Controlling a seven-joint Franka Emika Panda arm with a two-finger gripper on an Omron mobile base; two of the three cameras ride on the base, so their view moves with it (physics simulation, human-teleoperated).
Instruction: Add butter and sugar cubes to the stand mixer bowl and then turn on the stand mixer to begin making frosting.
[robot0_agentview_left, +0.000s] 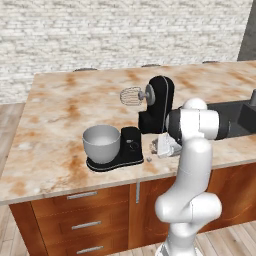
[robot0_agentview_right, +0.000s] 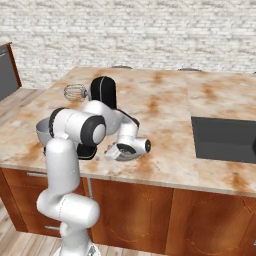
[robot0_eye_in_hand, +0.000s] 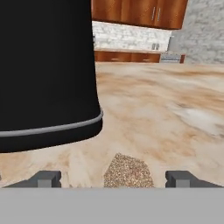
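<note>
A: Where did the gripper (robot0_eye_in_hand: 113, 180) sit at this point?

B: Low over the counter (robot0_agentview_left: 60, 125), beside the foot of the stand mixer (robot0_agentview_left: 150, 112). In the hand view the two fingertips (robot0_eye_in_hand: 46, 178) stood far apart, nothing held between them. Open jaws, no load.

A: And directly ahead of them?

B: A small speckled brown lump (robot0_eye_in_hand: 128, 171), lying on the marble between the tips, close in. Judged to be a sugar cube, though the texture alone did not settle it. The left base view showed a small pale bit (robot0_agentview_left: 149, 159) on the counter beside the mixer base, just in front of the hand; likely the same piece.

A: Bowl position?

B: The stand mixer bowl (robot0_agentview_left: 101, 143) was seated on the mixer's flat black base, empty as far as could be seen. The head was tilted back, whisk (robot0_agentview_left: 131, 95) raised clear, which left the bowl mouth free for dropping things in from above.

A: Butter?

B: Could not pick it out.

A: Stage?

B: Judged early: hand lined up to straddle the lump, grasp not yet made.
</note>
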